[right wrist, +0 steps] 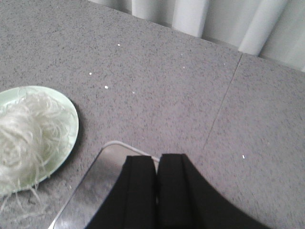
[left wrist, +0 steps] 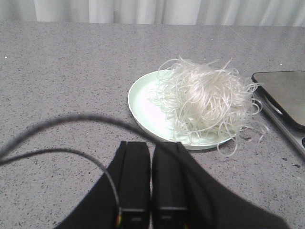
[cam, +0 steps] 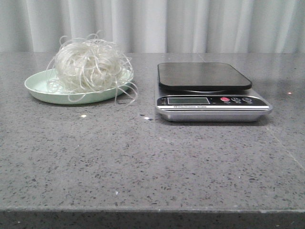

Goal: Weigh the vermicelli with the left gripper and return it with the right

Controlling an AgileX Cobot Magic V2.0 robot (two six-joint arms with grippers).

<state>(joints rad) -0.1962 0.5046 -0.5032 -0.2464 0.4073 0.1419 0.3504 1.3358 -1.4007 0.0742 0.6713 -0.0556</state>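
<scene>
A rounded nest of thin, translucent whitish vermicelli strands (cam: 89,63) sits on a shallow, round, pale green plate (cam: 39,86) at the left side of the grey speckled stone desk (cam: 143,162). The nest lies more toward the right part of the plate, and a few loose loops hang over the plate's right rim and reach the desk surface. To the right of the plate, near it but not touching, stands a silver kitchen scale (cam: 209,109) with a dark rectangular weighing platform (cam: 202,75). Nothing lies on the platform. On the front panel of the scale there is a small display (cam: 188,100) and a red round button (cam: 225,99); what the display reads is too small to tell. Pale grey curtains (cam: 152,24) hang behind the desk.

In the front view, no arm appears. In the left wrist view, the left gripper (left wrist: 151,210) is above the desk, just in front of the plate (left wrist: 143,102) and the vermicelli (left wrist: 207,100). Its two black fingers (left wrist: 135,181) are pressed together and hold nothing. A thin dark cable (left wrist: 71,119) curves across this view. In the right wrist view, the right gripper (right wrist: 156,210) hangs over a corner of the scale (right wrist: 102,183). Its black fingers (right wrist: 178,186) are also closed together, with nothing between them. The plate (right wrist: 66,114) with the vermicelli (right wrist: 26,133) shows at the edge of this view.
</scene>
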